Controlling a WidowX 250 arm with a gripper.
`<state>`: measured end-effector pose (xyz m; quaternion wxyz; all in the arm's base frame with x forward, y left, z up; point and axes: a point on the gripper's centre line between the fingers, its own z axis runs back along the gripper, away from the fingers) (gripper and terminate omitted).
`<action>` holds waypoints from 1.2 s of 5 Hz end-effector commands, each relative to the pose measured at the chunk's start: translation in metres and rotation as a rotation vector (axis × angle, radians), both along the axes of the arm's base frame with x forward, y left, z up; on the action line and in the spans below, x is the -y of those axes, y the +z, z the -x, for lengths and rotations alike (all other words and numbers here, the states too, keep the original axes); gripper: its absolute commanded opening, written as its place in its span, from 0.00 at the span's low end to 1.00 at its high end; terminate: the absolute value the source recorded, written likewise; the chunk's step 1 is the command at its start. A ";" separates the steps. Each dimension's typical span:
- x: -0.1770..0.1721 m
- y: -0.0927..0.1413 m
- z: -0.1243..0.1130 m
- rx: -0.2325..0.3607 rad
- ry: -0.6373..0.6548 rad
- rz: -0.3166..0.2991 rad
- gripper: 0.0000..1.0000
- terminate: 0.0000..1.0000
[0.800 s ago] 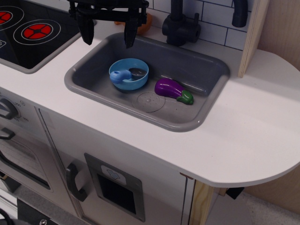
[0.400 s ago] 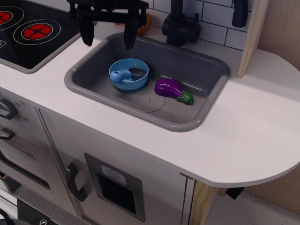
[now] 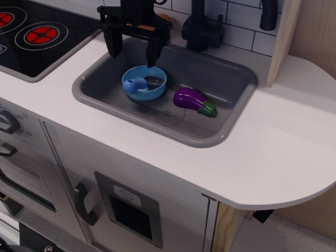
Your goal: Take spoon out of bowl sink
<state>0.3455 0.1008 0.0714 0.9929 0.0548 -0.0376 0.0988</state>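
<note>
The light-blue bowl (image 3: 144, 83) sits in the left part of the grey sink (image 3: 226, 79). The spoon (image 3: 140, 83) lies in the bowl, its grey scoop to the right and its light-blue handle resting on the bowl's left rim. My black gripper (image 3: 133, 56) hangs open over the sink's back left, just above and behind the bowl. Its left finger is near the sink's rim and its right finger is above the bowl's far edge. It holds nothing.
A purple eggplant (image 3: 193, 100) with a green stem lies in the sink right of the bowl. A black faucet (image 3: 202, 29) stands behind the sink. A stove top (image 3: 37, 37) with red burners is to the left. White counter (image 3: 283, 142) extends to the right.
The gripper has moved right and down, from above the sink's back-left corner to just over the bowl. It stays open. Bowl, spoon and eggplant have not moved.
</note>
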 end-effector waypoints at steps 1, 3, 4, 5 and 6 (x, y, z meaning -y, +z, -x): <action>-0.013 -0.015 -0.019 0.042 -0.062 0.046 1.00 0.00; -0.014 -0.036 -0.017 0.008 -0.101 0.066 1.00 0.00; -0.014 -0.042 -0.012 -0.003 -0.115 0.067 1.00 0.00; -0.013 -0.048 -0.007 -0.011 -0.117 0.069 1.00 0.00; -0.012 -0.053 -0.005 -0.022 -0.115 0.071 1.00 0.00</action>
